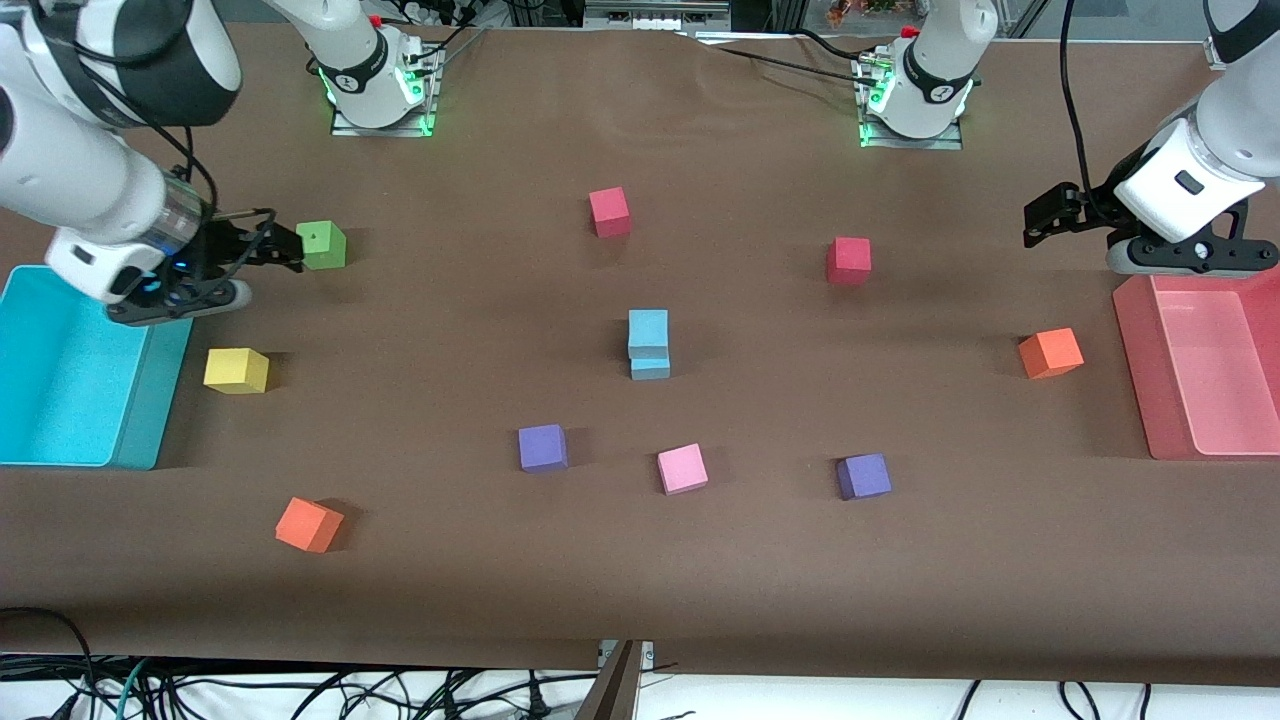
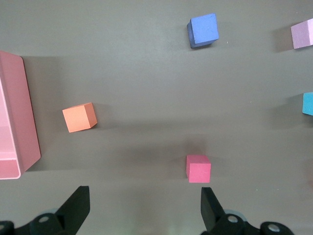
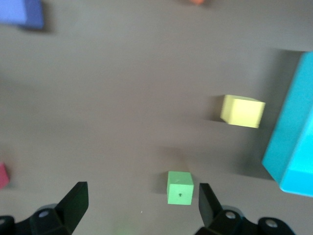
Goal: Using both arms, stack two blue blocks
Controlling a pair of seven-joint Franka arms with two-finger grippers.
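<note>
Brown table (image 1: pixel 760 580) carries a cyan bin (image 1: pixel 60 400) at the right arm's end and a pink bin (image 1: pixel 1200 380) at the left arm's end. Right gripper (image 1: pixel 290 248) hangs beside the green cube (image 1: pixel 322 245), fingers spread wide, empty; left gripper (image 1: pixel 1035 222) hangs near the pink bin, fingers likewise wide apart, empty. Mid-table, upper blue block (image 1: pixel 648 330) sits on lower blue block (image 1: pixel 651 367), slightly offset

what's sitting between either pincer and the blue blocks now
A red block, on the left pincer's side. The two blue blocks already sit stacked mid-table on bare cloth. The right pincer is open beside the green block; the left pincer is open near the pink bin.
</note>
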